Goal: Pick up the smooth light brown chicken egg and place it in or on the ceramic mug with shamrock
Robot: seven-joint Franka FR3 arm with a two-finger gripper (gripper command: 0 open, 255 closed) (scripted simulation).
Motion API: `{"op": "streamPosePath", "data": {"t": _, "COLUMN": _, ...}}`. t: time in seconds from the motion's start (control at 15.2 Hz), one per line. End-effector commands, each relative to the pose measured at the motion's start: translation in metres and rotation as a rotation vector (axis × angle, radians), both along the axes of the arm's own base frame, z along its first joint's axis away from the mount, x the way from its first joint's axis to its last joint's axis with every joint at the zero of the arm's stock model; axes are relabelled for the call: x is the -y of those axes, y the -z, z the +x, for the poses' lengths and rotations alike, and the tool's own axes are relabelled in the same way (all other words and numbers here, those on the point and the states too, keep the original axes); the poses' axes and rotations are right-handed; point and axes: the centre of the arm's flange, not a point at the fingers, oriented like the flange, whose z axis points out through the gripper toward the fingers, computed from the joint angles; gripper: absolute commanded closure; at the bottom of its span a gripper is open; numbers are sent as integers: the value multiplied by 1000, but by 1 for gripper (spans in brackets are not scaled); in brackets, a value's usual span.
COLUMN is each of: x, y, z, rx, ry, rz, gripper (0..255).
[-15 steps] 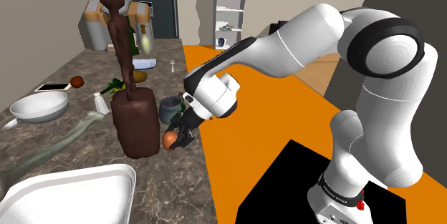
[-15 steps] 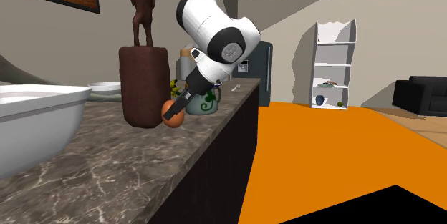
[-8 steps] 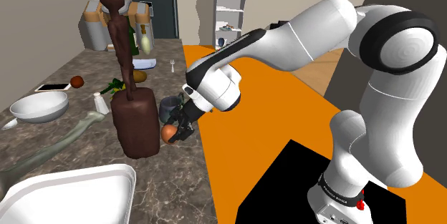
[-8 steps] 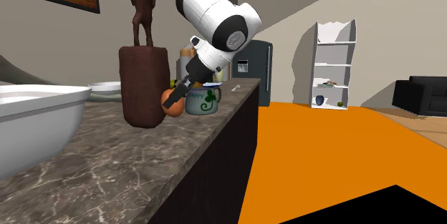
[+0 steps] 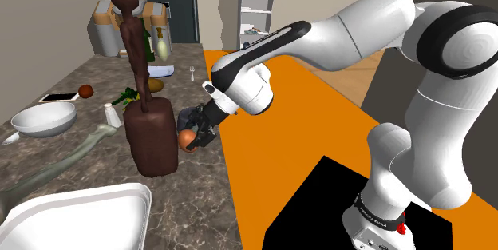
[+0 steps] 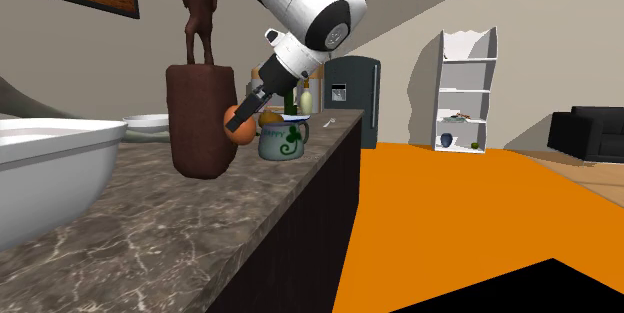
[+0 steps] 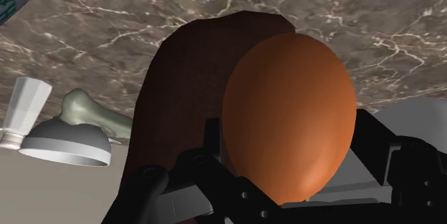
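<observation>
Since 1.0 s ago the gripper (image 5: 194,135) has risen off the countertop (image 5: 199,200) and travelled toward the mug (image 5: 188,117), carrying the egg (image 5: 186,139) with it. Jaws are clenched on the smooth orange-brown egg, which hangs clear of the marbled dark stone surface. Second exterior view: the egg (image 6: 238,124) sits at 9 o'clock of the pale mug (image 6: 285,141), just beside it and about level with its rim; a green shamrock marks the mug's side. Shoulder view: the egg lies at 6 o'clock of the mug, and the dark brown statue base (image 5: 152,138) stands at 9 o'clock of the egg, close by. Wrist view: the egg (image 7: 289,115) is clasped between the 2 black fingers (image 7: 390,154), with the brown base behind it. Further along the countertop, at 9 o'clock of the statue in the shoulder view, stand 1 white shaker (image 5: 112,114) and 1 white bowl (image 5: 44,117)
</observation>
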Motion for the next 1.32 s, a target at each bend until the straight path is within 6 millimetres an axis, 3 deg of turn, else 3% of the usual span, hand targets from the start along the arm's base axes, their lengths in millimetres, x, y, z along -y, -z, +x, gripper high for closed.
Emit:
{"op": "streamPosePath", "data": {"t": 0.0, "x": 0, "y": -11, "z": 0, "rx": 0, "ry": 0, "rz": -1, "gripper": 255}}
{"op": "streamPosePath", "data": {"t": 1.06, "x": 0, "y": -93, "z": 0, "rx": 0, "ry": 0, "rz": -1, "gripper": 255}}
{"op": "streamPosePath", "data": {"t": 1.25, "x": 27, "y": -95, "z": 28, "rx": 0, "ry": 0, "rz": -1, "gripper": 255}}
